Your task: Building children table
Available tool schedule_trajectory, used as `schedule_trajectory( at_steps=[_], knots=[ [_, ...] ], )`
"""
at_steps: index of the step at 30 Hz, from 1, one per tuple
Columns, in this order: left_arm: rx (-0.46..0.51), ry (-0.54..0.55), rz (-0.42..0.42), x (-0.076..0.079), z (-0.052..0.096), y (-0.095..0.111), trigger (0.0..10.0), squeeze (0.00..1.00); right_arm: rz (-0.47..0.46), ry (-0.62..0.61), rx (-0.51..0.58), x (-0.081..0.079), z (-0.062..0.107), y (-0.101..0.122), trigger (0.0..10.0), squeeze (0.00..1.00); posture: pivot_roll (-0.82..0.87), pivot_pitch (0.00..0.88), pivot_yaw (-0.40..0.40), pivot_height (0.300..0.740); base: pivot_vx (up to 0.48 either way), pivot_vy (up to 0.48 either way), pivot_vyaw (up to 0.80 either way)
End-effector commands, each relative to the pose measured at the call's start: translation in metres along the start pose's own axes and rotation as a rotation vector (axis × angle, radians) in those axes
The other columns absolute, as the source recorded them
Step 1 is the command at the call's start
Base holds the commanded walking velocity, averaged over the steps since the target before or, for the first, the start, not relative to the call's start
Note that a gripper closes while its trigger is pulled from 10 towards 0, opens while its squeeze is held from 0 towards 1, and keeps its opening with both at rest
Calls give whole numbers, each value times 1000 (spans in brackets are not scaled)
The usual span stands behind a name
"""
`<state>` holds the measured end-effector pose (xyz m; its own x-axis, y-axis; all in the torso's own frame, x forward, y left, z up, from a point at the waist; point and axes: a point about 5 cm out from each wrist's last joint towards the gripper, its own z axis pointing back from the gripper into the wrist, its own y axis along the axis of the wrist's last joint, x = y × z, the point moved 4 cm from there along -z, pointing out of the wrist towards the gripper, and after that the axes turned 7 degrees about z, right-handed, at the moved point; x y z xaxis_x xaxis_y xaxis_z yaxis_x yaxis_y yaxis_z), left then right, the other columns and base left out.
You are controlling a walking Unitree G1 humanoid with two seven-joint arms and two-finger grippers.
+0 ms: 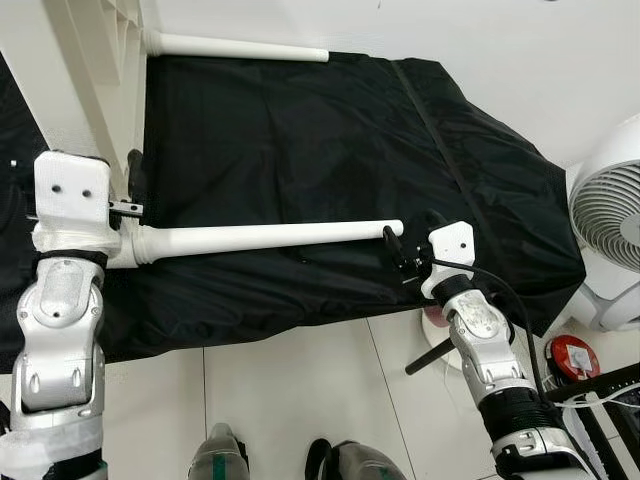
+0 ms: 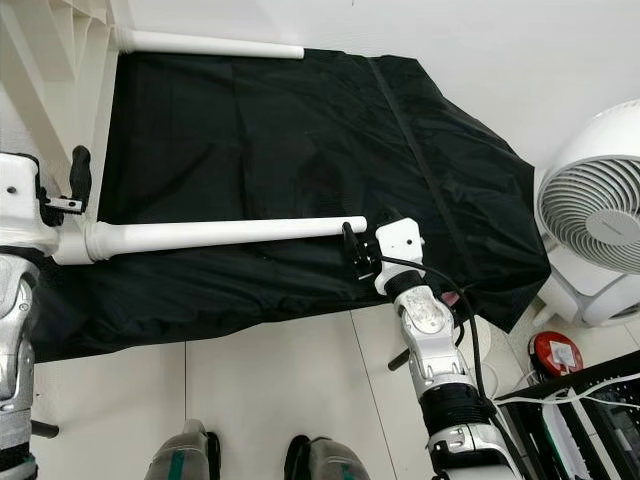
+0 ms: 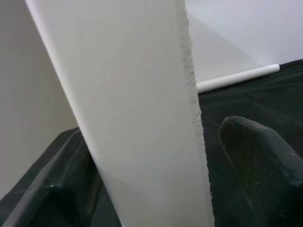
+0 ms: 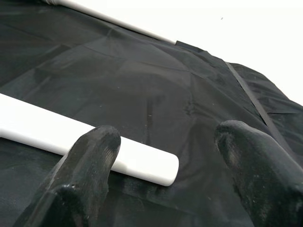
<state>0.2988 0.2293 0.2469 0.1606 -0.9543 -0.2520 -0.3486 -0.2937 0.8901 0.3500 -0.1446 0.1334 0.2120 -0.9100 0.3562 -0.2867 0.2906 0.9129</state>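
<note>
Right claw [image 4: 161, 161]: fingers spread, hovering at the free tip of the near leg, pinching nothing.
Left claw [image 1: 128, 190]: at 9 o'clock, by the white panel [image 3: 137, 113]; spread or pressed together, cannot tell.
Near leg [image 1: 270, 238]: white, lying across the black cloth [image 1: 300, 140], running from 9 toward 3 o'clock.
Far leg [image 1: 240, 47]: white, at 12 o'clock along the cloth's far edge.
Fan [image 2: 600, 215]: white, at 3 o'clock on the floor.

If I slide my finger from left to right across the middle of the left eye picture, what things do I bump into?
Left hand → long white table leg lying over the black cloth → right hand at the leg's free end → white fan.
</note>
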Motion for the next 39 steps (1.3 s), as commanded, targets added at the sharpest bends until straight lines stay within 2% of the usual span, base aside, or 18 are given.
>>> schedule_trajectory(
  at_steps=[1,8,11,20,23,26,31,35,39],
  knots=[
    [21,9,13,2,3,4,10000,0,-6,-9,-10,2,1,-4,10000,0,138,86,-116,740,0,0,0],
    [44,11,39,-3,16,14,10000,0,-30,35,-1,-12,-7,-2,10000,0,175,94,-138,740,0,0,0],
    [46,31,6,-7,24,19,10000,0,-33,68,2,-21,-9,-2,10000,0,221,100,-158,740,0,0,0],
    [62,32,-4,-7,35,27,10000,0,-48,91,7,-29,-14,-1,10000,0,242,101,-163,740,0,0,0],
    [95,12,-50,-4,43,36,10000,0,-53,98,12,-30,-17,0,10000,0,265,104,-167,740,0,0,0],
    [115,11,-52,-2,48,40,10000,0,-56,100,10,-31,-17,0,10000,0,275,104,-168,740,0,0,0],
    [174,-40,-53,13,60,53,10000,0,-60,108,6,-34,-18,-3,10000,0,285,109,-171,740,0,0,0],
    [195,-43,-63,16,65,57,10000,0,-63,112,3,-35,-17,-4,10000,0,287,109,-171,740,0,0,0],
    [179,-126,-66,27,71,51,10000,0,-59,118,-2,-36,-17,-6,10000,0,283,110,-171,740,0,0,0]
  ],
)
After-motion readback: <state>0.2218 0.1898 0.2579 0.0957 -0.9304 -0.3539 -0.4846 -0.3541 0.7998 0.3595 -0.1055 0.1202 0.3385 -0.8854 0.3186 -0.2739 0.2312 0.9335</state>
